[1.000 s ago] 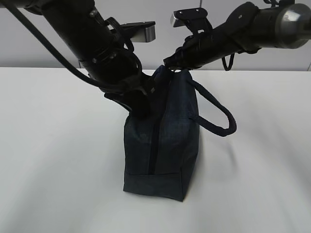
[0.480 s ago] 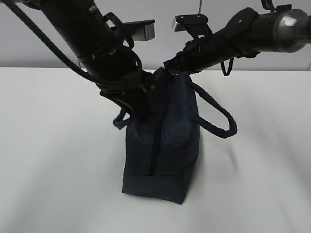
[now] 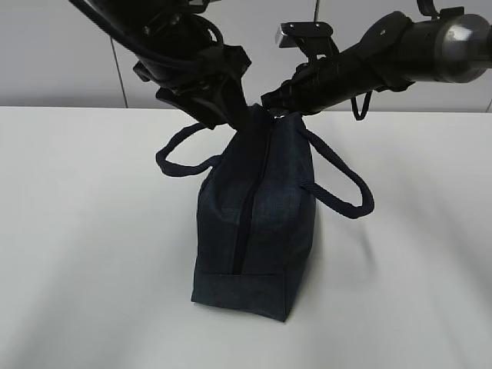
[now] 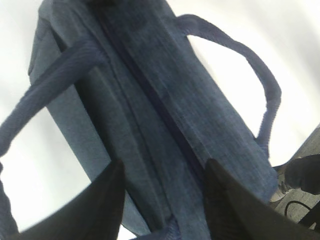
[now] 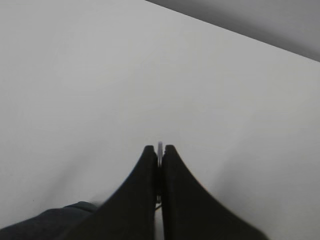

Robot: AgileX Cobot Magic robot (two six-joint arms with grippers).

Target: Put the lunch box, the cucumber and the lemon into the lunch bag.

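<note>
The dark navy lunch bag (image 3: 257, 223) stands on the white table, and its zipper looks closed along the top (image 4: 165, 120). My left gripper (image 3: 229, 115) hovers just above the bag's far top end. In the left wrist view it (image 4: 164, 167) is open, with the bag's top seen between its fingers. My right gripper (image 3: 274, 106) is at the same top end, shut on the thin metal ring pull (image 5: 160, 145) that shows between its fingertips. The lunch box, the cucumber and the lemon are out of view.
One loop handle (image 3: 181, 150) hangs out to the left of the bag, the other (image 3: 342, 188) to the right. The white table (image 3: 84, 231) stretches out on all sides of the bag. A grey wall stands behind.
My left arm has risen from the bag's left side to above its far end. The left handle has come into view, hanging out to the left. The right gripper has stayed put.
</note>
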